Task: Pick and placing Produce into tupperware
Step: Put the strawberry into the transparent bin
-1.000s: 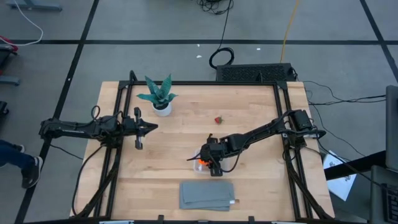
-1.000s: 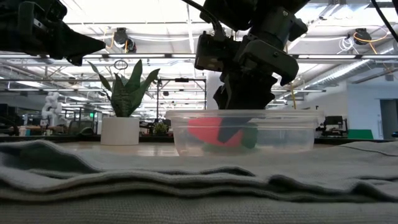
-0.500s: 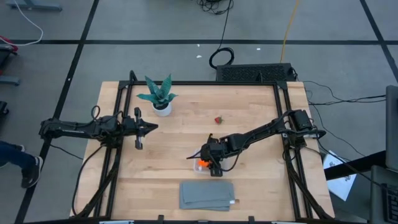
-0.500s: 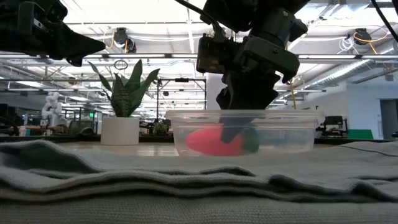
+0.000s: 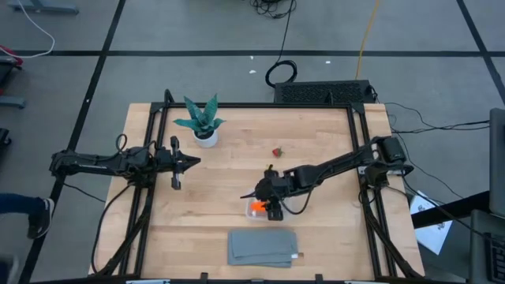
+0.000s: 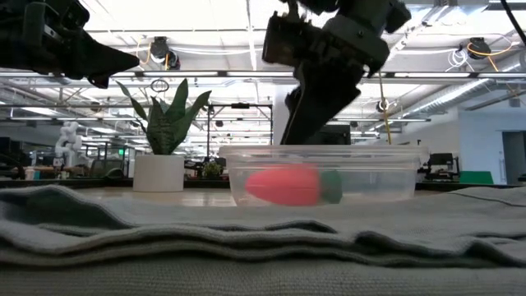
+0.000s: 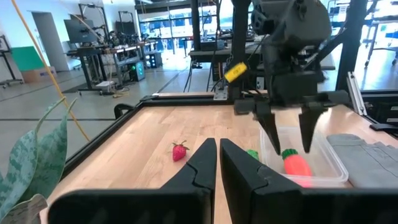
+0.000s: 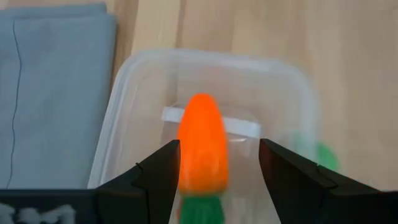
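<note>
The clear tupperware tub (image 5: 259, 211) stands near the middle of the table, just beyond the grey cloth. The orange carrot (image 8: 202, 149) with its green tip lies flat on the tub's floor (image 6: 283, 185). My right gripper (image 8: 217, 146) hovers open above the tub, one finger to either side of the carrot and clear of it (image 7: 287, 127). The green pod (image 7: 252, 154) rests on the table just outside the tub's wall (image 8: 323, 155). The red berry (image 5: 277, 151) sits on the table farther back (image 7: 180, 151). My left gripper (image 5: 196, 161) waits shut at the table's left.
A teal-leaved plant in a white pot (image 5: 203, 123) stands at the far left. The folded grey cloth (image 5: 263, 247) lies at the near edge, just in front of the tub. Bare wood stretches between the berry, the plant and the left gripper.
My right gripper has risen out of the tub and now stands above its rim. The carrot, which sat raised and tilted between the fingers a second ago, has come down and now lies flat on the tub's floor, free of the fingers.
</note>
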Motion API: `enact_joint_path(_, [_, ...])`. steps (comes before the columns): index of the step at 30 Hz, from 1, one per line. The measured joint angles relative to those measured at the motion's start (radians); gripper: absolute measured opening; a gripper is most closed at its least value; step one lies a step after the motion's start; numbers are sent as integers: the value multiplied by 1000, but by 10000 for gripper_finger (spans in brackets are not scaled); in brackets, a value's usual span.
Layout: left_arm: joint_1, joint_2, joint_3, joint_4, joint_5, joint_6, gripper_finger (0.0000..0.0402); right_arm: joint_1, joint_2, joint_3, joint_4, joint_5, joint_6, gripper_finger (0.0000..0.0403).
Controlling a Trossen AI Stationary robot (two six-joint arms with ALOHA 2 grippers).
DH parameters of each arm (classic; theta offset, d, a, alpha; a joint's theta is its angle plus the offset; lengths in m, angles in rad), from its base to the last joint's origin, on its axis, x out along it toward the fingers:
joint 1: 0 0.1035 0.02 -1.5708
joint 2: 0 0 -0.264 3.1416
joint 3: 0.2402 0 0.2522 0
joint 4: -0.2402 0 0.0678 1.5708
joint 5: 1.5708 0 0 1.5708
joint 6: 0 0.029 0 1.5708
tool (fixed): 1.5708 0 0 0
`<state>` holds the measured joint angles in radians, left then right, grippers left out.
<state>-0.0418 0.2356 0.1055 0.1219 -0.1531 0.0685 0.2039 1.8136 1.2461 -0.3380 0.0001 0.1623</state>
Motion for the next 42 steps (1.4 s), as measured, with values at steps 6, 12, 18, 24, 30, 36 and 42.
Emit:
enact_joint_path(6, [0,0,0,0,3,0,26,-1,-86,0,-13,55,-50,197])
enact_joint_path(12, [0,0,0,0,3,0,26,-4,-153,0,-15,53,-65,112])
enact_joint_path(18, [0,0,0,0,4,0,26,-8,-173,0,-17,53,-82,8])
enact_joint_path(24, [0,0,0,0,4,0,26,-9,-162,-11,-3,50,-81,2])
enact_joint_path(30, [0,0,0,-12,5,1,26,-9,-189,-40,32,49,-77,1])
enact_joint_path(36, [0,0,0,-23,3,1,26,-38,-306,-143,204,48,-68,0])
enact_joint_path(42, [0,0,0,-22,0,1,26,-112,-507,-336,384,49,-62,0])
